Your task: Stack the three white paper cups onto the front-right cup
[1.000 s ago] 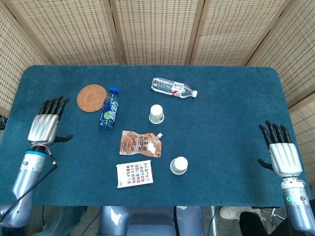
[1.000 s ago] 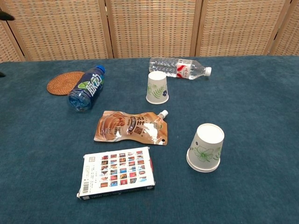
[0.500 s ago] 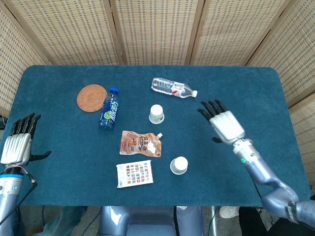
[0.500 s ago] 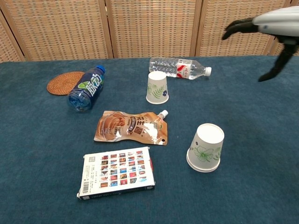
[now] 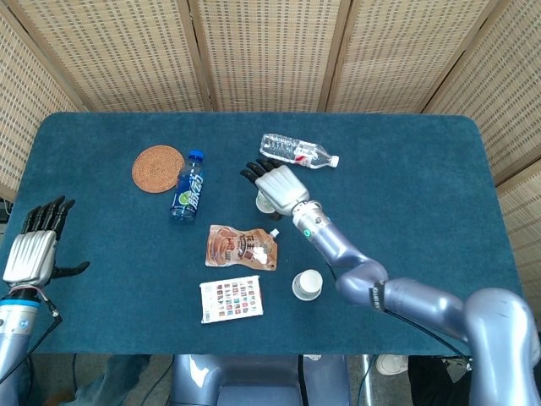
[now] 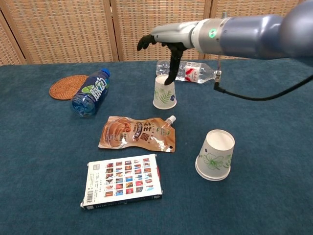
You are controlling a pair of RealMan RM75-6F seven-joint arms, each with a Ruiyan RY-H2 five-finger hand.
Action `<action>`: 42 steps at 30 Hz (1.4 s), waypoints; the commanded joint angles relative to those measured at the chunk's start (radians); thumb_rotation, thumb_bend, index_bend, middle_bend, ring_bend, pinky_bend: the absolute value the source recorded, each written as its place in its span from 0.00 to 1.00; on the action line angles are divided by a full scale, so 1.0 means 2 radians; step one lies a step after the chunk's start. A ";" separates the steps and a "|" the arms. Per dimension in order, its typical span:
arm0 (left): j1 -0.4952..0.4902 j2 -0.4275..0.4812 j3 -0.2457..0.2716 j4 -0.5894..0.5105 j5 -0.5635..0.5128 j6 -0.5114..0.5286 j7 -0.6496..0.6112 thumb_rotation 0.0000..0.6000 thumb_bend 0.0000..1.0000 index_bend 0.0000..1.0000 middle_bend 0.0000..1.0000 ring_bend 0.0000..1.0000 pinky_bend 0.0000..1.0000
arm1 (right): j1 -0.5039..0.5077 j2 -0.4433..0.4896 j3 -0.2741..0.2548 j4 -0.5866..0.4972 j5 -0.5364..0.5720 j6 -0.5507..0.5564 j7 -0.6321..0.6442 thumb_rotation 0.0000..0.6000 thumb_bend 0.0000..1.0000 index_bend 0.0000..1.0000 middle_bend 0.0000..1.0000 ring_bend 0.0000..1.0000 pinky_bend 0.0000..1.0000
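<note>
Two white paper cups with green leaf print stand upside down on the blue table. The back cup (image 5: 265, 205) (image 6: 165, 92) sits near the middle. The front-right cup (image 5: 308, 285) (image 6: 215, 154) stands closer to me. My right hand (image 5: 275, 183) (image 6: 165, 39) hovers just above the back cup, fingers spread and thumb pointing down beside its top, holding nothing. In the head view the hand partly covers that cup. At the front-left table edge my left hand (image 5: 34, 250) is open and empty; the chest view does not show it.
A clear water bottle (image 5: 297, 153) (image 6: 188, 71) lies behind the back cup. A blue bottle (image 5: 188, 186) (image 6: 90, 92) and a woven coaster (image 5: 158, 167) (image 6: 68, 86) are at the left. A brown pouch (image 5: 242, 247) (image 6: 138, 132) and a card box (image 5: 231, 299) (image 6: 123, 181) lie front centre.
My right arm swung from the right edge across the table to above the back cup. My left hand drew back to the front-left edge. Both cups stayed put.
</note>
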 commanded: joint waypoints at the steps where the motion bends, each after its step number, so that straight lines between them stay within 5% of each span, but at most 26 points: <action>1: 0.003 0.000 -0.004 0.001 -0.002 -0.004 0.000 1.00 0.00 0.00 0.00 0.00 0.00 | 0.047 -0.065 0.005 0.087 0.056 -0.019 -0.022 1.00 0.17 0.16 0.20 0.14 0.21; 9: 0.005 0.000 -0.017 0.003 -0.011 -0.024 0.003 1.00 0.00 0.00 0.00 0.00 0.00 | 0.074 -0.100 -0.007 0.164 0.090 -0.039 -0.024 1.00 0.22 0.23 0.26 0.19 0.24; 15: 0.004 -0.001 -0.023 0.008 -0.013 -0.041 -0.001 1.00 0.00 0.00 0.00 0.00 0.00 | 0.070 -0.114 -0.019 0.205 0.092 -0.051 -0.008 1.00 0.24 0.31 0.33 0.26 0.36; 25: 0.007 -0.002 -0.030 0.014 -0.009 -0.055 -0.002 1.00 0.00 0.00 0.00 0.00 0.00 | 0.061 -0.149 -0.017 0.278 0.042 -0.037 0.068 1.00 0.36 0.53 0.52 0.48 0.58; 31: 0.008 -0.004 -0.032 0.014 -0.007 -0.061 0.002 1.00 0.00 0.00 0.00 0.00 0.00 | 0.056 -0.148 -0.015 0.282 0.004 -0.033 0.119 1.00 0.39 0.55 0.53 0.51 0.61; 37: 0.013 -0.002 -0.034 0.009 0.000 -0.059 0.003 1.00 0.00 0.00 0.00 0.00 0.00 | 0.042 -0.110 -0.011 0.220 -0.028 0.002 0.145 1.00 0.43 0.55 0.54 0.51 0.61; 42: 0.016 -0.002 -0.033 0.004 0.013 -0.055 0.007 1.00 0.00 0.00 0.00 0.00 0.00 | -0.007 0.020 -0.011 0.005 -0.062 0.080 0.114 1.00 0.44 0.55 0.54 0.51 0.61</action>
